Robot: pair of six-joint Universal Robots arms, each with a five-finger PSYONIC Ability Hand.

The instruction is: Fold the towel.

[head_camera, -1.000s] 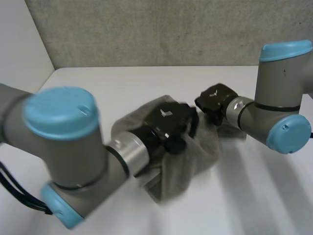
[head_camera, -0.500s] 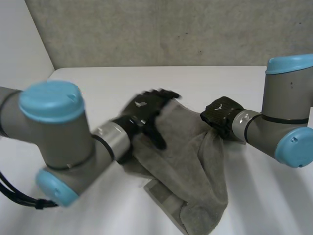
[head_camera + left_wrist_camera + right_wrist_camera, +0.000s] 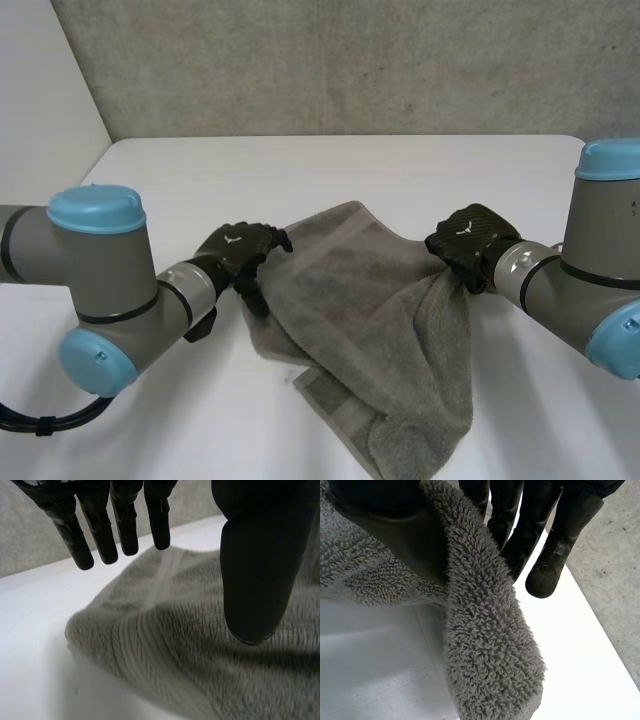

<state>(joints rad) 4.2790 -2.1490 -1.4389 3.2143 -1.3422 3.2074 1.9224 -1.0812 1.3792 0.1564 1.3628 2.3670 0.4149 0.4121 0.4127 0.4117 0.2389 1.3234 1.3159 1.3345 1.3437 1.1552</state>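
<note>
The two hands had drawn apart since a second earlier, when they met over the bunched cloth at the middle of the frame. The left hand (image 3: 238, 252) had swung back from upper centre to the left of centre, and the towel (image 3: 370, 300) had opened out between them.

In the head view the grey towel lay on the white table (image 3: 330, 170), running from the centre down towards the lower right of the frame. Its upper edge was stretched between the hands and its lower end was heaped in folds. The left hand sat at the towel's left edge. In the left wrist view its fingers (image 3: 127, 525) hung straight, well apart from the thumb (image 3: 255, 580), and gripped nothing. The towel's rolled edge lay beneath them. The thumb tip may have brushed the pile, but that could not be settled.

The right hand (image 3: 468, 240) was right of centre, at the towel's raised right edge. In the right wrist view a fold of terry was clamped between its thumb and its fingers (image 3: 555, 540), and the loose end drooped below the hand above the table. A grey concrete wall (image 3: 330, 60) filled the top of the frame.
</note>
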